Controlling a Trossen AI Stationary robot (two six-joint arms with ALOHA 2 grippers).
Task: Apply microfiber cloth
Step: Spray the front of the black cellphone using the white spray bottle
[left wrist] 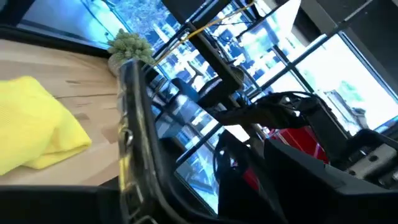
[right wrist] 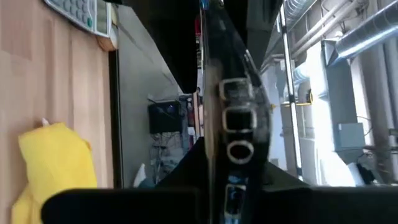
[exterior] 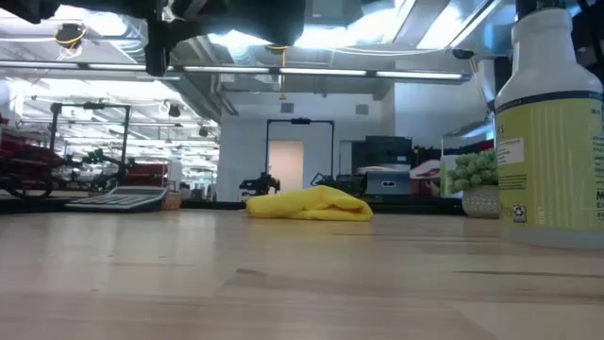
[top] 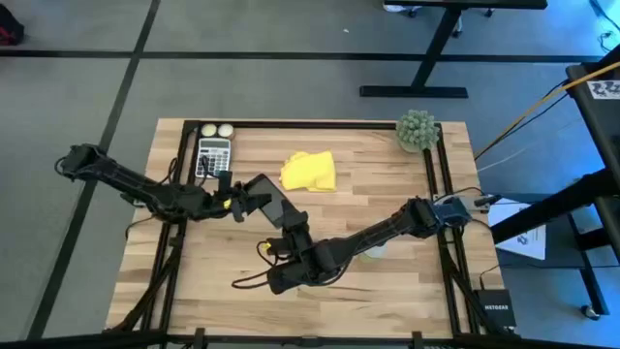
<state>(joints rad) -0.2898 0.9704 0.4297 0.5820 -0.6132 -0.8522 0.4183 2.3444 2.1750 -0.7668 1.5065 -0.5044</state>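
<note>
Wooden table (top: 387,281), microfiber cloth (top: 310,171) crumpled, smartphone (top: 274,202) gripped by left hand (top: 238,203) and right hand (top: 294,236)

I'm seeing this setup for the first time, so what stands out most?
The bright yellow microfiber cloth lies crumpled on the wooden table, toward the far edge. Nearer the middle, the left gripper and the right gripper both meet at a black smartphone held above the table.
</note>
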